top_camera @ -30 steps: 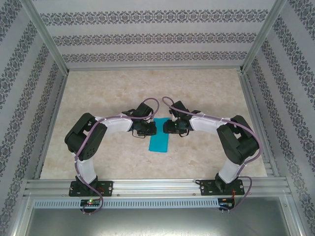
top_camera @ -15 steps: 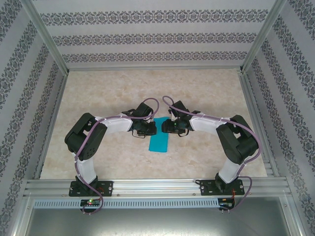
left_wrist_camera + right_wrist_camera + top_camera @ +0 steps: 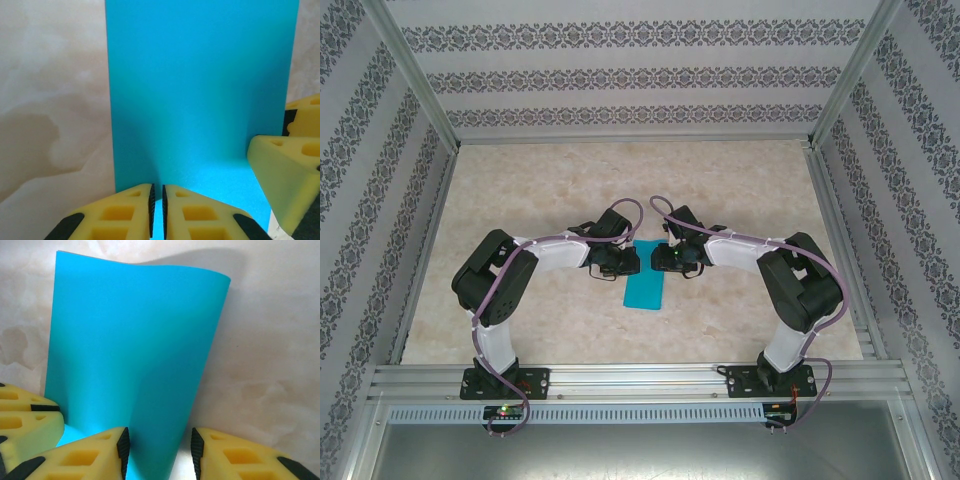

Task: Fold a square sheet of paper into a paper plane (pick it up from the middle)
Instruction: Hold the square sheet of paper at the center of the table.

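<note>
Top external view showed the marbled beige tabletop [image 3: 520, 200] carrying the thin teal-blue square sheet of paper [image 3: 643, 290], half-folded, centrally. Left gripper [image 3: 157, 192] pinched its edge; right gripper [image 3: 159, 437] stood open astride the bend, which probably needed pressing flat.

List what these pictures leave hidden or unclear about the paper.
- Top view: middle parts of the side edges of the square sheet of paper, covered by the left gripper and right gripper; jaws too small.
- Left wrist: upper edge, cut by frame top.
- Right wrist: lower edge, cut by frame bottom.
</note>
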Controlling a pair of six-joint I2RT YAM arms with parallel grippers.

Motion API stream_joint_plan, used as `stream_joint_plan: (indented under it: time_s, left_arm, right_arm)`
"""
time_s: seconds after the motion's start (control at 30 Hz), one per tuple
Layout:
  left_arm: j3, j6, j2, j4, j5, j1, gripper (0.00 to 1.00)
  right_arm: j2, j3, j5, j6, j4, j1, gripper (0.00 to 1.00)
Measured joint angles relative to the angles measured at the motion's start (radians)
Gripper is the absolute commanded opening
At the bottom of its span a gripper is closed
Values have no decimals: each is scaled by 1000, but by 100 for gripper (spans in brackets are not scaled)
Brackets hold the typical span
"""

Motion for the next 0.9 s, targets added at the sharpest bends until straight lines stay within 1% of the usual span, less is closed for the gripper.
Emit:
stream_joint_plan:
  time_s: [0.47, 0.9]
  left_arm:
    - [1, -2, -114, -10, 0, 4, 23]
    - [1, 3, -128, -47, -5, 29, 24]
  right_arm:
    - [0, 0, 4, -4, -3, 0, 37]
    - [0, 0, 9, -28, -7, 0, 36]
